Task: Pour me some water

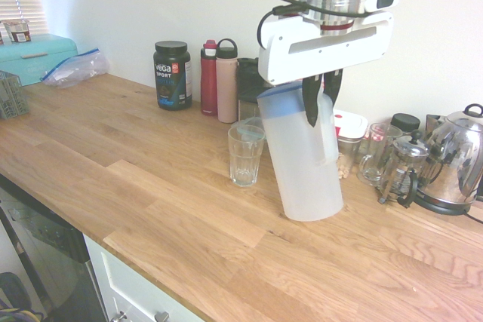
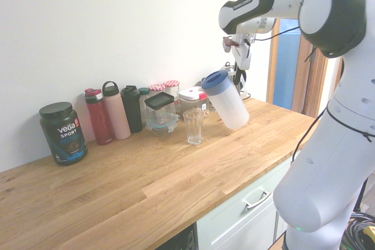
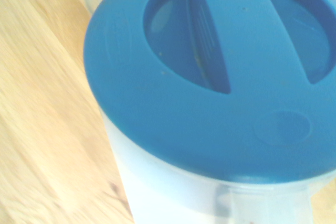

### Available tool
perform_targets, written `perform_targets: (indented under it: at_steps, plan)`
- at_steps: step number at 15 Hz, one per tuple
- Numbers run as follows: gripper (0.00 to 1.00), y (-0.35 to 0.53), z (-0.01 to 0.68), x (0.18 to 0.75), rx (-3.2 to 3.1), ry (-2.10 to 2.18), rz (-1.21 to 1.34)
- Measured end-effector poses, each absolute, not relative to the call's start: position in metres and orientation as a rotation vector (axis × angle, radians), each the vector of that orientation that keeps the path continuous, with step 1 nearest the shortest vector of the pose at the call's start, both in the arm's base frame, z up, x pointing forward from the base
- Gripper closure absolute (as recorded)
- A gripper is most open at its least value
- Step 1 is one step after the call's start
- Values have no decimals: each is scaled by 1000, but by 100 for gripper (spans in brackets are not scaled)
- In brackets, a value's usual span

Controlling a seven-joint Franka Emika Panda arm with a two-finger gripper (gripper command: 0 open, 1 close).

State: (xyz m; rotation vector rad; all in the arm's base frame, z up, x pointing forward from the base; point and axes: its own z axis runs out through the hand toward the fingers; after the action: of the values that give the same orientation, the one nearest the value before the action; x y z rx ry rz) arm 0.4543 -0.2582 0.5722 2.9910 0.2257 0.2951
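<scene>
A frosted plastic water pitcher point(image 1: 306, 167) with a blue lid point(image 3: 210, 77) is tilted, its top leaning toward a clear empty drinking glass point(image 1: 246, 154). My gripper point(image 1: 322, 94) comes down from above and is shut on the pitcher's handle on the side away from the glass. In the second exterior view the pitcher point(image 2: 227, 102) hangs tilted above the counter, just right of the glass point(image 2: 193, 126). No stream of water is visible. The wrist view is filled by the lid and the top of the handle.
Along the wall stand a Vega tub point(image 1: 172, 75), a red bottle point(image 1: 209, 78), a pink bottle point(image 1: 226, 81), jars and a food container point(image 2: 159, 112). Right of the pitcher are a glass mug point(image 1: 375, 154), a French press point(image 1: 404, 171) and a kettle point(image 1: 456, 160). The counter edge point(image 1: 113, 250) runs near.
</scene>
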Motion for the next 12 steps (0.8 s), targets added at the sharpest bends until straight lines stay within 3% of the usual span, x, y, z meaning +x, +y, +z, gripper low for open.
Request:
perform_targets:
  at_steps: [12]
  plan:
    - [100, -181, 547, 486, 2660, 479, 130]
